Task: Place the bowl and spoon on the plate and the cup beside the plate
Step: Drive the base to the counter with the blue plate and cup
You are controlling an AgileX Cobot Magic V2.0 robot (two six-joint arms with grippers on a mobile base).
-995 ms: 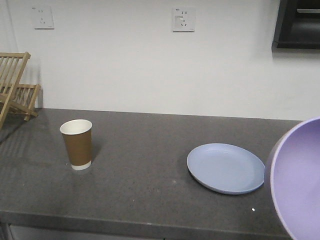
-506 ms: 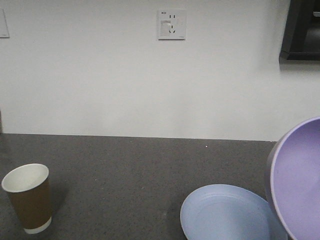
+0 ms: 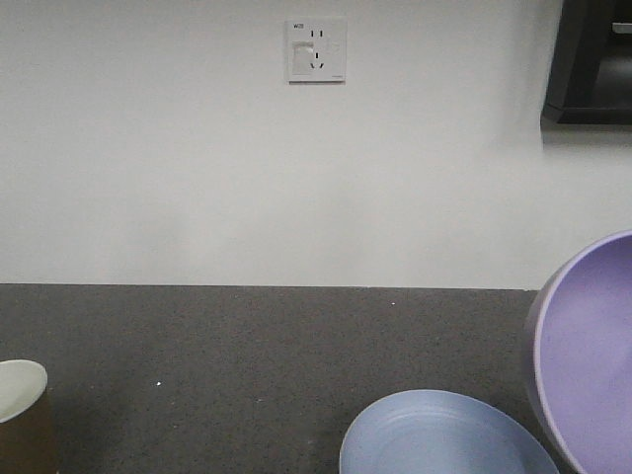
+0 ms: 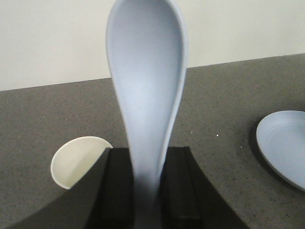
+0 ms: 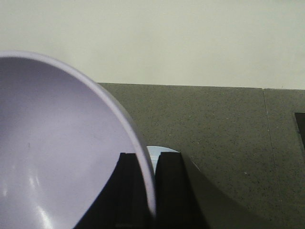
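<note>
On the plate (image 3: 444, 439) you have nothing yet: its blue-grey face lies bare on the dark countertop (image 3: 247, 336). Your right gripper (image 5: 147, 160) pinches the rim of the bowl (image 5: 62, 143), one finger inside and one outside. It carries the bowl tipped on edge in the air, just right of the plate and above it, so only a sliver of plate shows past the rim in the right wrist view. Your left gripper (image 4: 147, 157) is clamped on the handle of the spoon (image 4: 147, 71), scoop standing upward, off the counter and left of the plate. The cup (image 4: 78, 160) stands upright on the counter, well apart from the plate on its left.

By my reading, both picks are done and no placement is. You have the bowl to level and set on the plate, then the spoon to lay there. The cup looks too far off to count as beside the plate, so it wants bringing close.
</note>
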